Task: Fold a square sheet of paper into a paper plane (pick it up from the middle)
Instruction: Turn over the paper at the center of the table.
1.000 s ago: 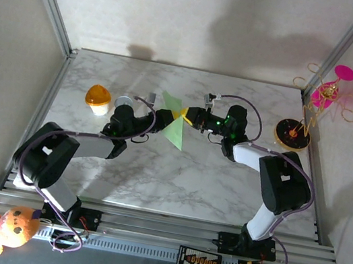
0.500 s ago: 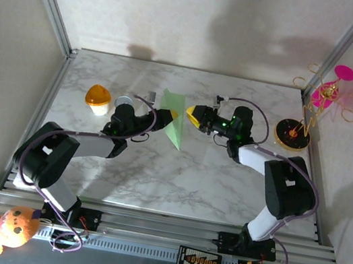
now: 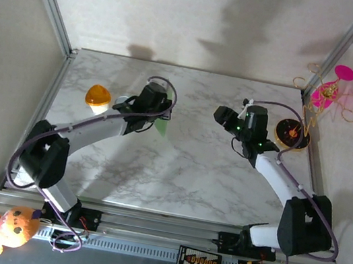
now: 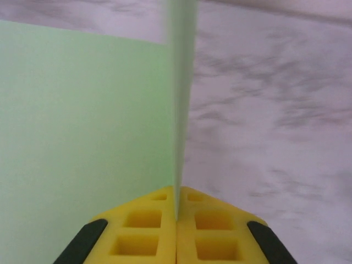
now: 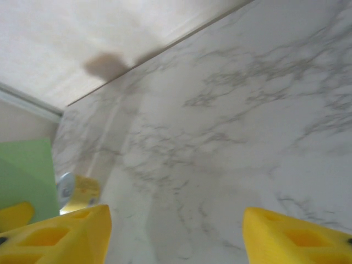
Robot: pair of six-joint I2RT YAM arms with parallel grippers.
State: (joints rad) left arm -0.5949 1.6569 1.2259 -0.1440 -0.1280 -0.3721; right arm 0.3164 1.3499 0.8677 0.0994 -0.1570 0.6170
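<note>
We see the left gripper (image 4: 176,193), its waffled yellow fingers pressed together, clamping the thin, matte, pale green paper sheet (image 4: 82,110) over the veined marble table (image 4: 264,110), the right gripper (image 5: 176,220) spread wide (from above, the arm hides most of the sheet).

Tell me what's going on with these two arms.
The left gripper is shut on the folded pale green paper, pinching it and holding it over the marble table. The right gripper stands open and empty, apart from the paper, over the table's right side.
</note>
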